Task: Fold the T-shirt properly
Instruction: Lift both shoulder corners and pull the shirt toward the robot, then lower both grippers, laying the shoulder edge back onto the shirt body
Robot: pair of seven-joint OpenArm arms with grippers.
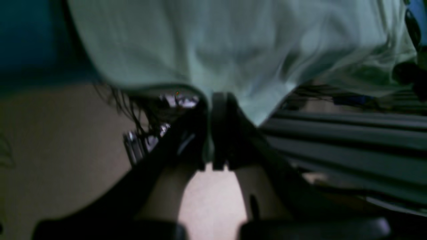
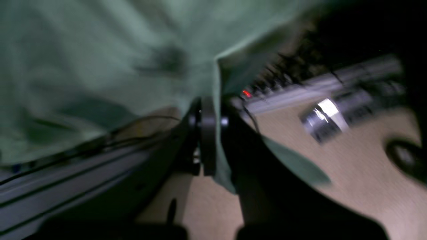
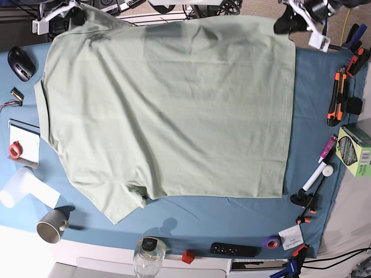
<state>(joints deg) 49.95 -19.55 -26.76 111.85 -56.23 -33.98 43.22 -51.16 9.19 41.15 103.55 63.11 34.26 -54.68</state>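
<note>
I hold the T-shirt (image 3: 168,110) with both my claws at the far edge of the table. My left gripper (image 1: 213,133) is closed tight on a piece of the pale green cloth, and in the left wrist view the fabric goes down between the two dark fingers (image 1: 223,126) and spreads wide above them. My right gripper (image 2: 208,136) is also clamped on the shirt; in the right wrist view a fold of the cloth passes between the fingers (image 2: 208,133) and a small tail of it comes out below. Both wrist views are blurred, so I cannot say which part of the shirt each claw has. In the base view the shirt lies spread over the blue table cloth (image 3: 313,116) and covers most of it, with the far edge lifted to the two top corners where my arms are. One short sleeve points toward the near left corner. Around the shirt I see a grey mug (image 3: 52,225), a black mouse (image 3: 21,62), a roll of red tape (image 3: 14,150), a glass jar (image 3: 149,255), a small red block (image 3: 187,256), a black remote (image 3: 233,250), a white marker (image 3: 322,171) and orange tools (image 3: 338,95) on the right side.
</note>
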